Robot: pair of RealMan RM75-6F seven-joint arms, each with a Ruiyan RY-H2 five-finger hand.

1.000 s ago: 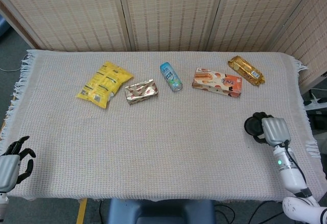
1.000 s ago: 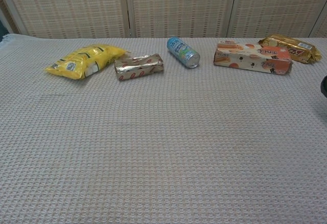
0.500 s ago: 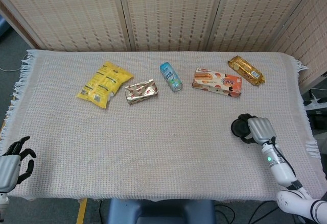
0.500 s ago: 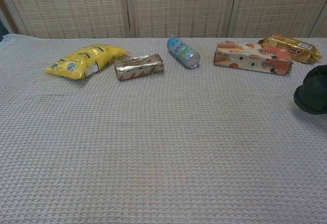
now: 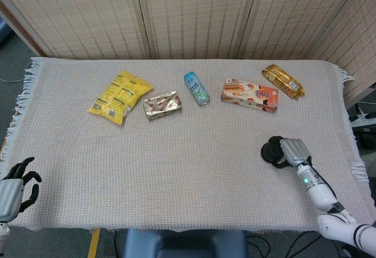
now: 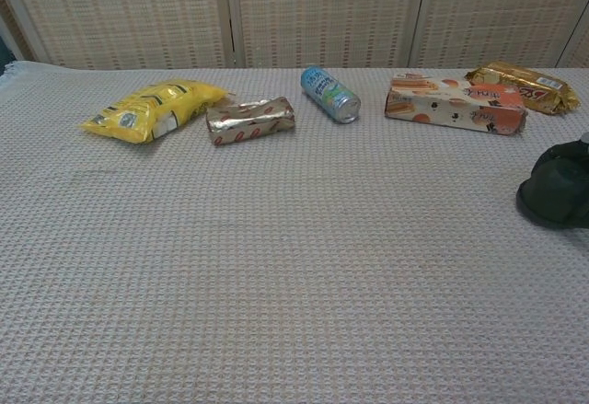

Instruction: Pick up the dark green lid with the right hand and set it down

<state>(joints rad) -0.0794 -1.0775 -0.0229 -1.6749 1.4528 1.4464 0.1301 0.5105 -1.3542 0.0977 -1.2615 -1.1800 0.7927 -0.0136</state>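
Observation:
The dark green lid [image 5: 270, 151] is round and sits low at the right side of the table, at or just above the cloth. My right hand [image 5: 293, 150] grips it from the right, fingers curled over its rim. In the chest view the lid [image 6: 555, 200] shows at the right edge, with dark fingers over its top. My left hand [image 5: 13, 186] hangs off the table's front left corner, holding nothing, fingers apart.
Along the far side lie a yellow snack bag [image 5: 120, 96], a silver wrapped bar [image 5: 163, 105], a blue can [image 5: 196, 88] on its side, an orange-and-white box [image 5: 249, 95] and a gold packet [image 5: 282, 81]. The table's right edge [image 5: 351, 140] is well clear of the lid.
My right hand has carried the lid leftward, further onto the table, and lower toward the cloth. The left hand has stayed put.

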